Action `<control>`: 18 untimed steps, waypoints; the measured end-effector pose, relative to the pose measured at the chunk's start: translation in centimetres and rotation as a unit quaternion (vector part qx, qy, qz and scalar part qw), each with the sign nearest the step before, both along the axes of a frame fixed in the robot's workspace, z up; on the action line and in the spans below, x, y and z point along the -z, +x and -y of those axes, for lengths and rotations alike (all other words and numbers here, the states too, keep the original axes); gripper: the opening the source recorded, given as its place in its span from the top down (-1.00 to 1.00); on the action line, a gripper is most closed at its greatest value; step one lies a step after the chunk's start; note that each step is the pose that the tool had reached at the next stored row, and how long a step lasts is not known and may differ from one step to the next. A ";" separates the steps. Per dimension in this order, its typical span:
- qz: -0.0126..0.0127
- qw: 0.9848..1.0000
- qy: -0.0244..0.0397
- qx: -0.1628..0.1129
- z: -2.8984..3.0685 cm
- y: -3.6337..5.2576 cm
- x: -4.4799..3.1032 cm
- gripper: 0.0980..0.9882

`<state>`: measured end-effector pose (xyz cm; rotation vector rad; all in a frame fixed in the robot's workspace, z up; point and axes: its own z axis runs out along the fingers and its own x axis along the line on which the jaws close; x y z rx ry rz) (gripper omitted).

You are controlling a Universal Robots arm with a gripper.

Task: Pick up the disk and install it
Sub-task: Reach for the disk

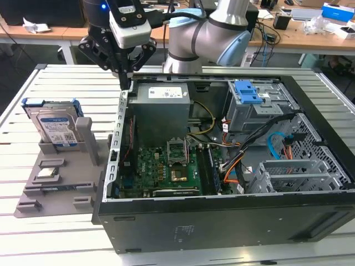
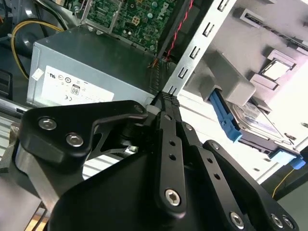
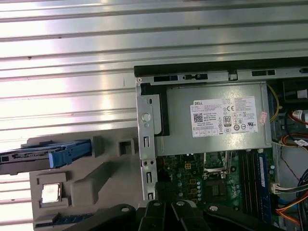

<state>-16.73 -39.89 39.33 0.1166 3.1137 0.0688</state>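
Closest in: my gripper (image 2: 166,98), fingers pressed together w/ nothing btwn them, so I'm carrying nothing. Tips sit by the side wall of the open PC case (image 1: 222,221), next to the grey power supply (image 1: 161,108); can't tell if they touch the wall. The disk (image 1: 52,124) stands on edge in a slot of the grey fixture tray (image 1: 83,191), on the exterior view's left of the case, blue rail round it, label showing, apart from my fingers. A small square processor chip (image 1: 49,172) lies flat on the same tray.
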 end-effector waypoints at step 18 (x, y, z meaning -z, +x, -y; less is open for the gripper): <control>0.000 1.000 0.000 0.000 0.00 -3.20 0.00 0.98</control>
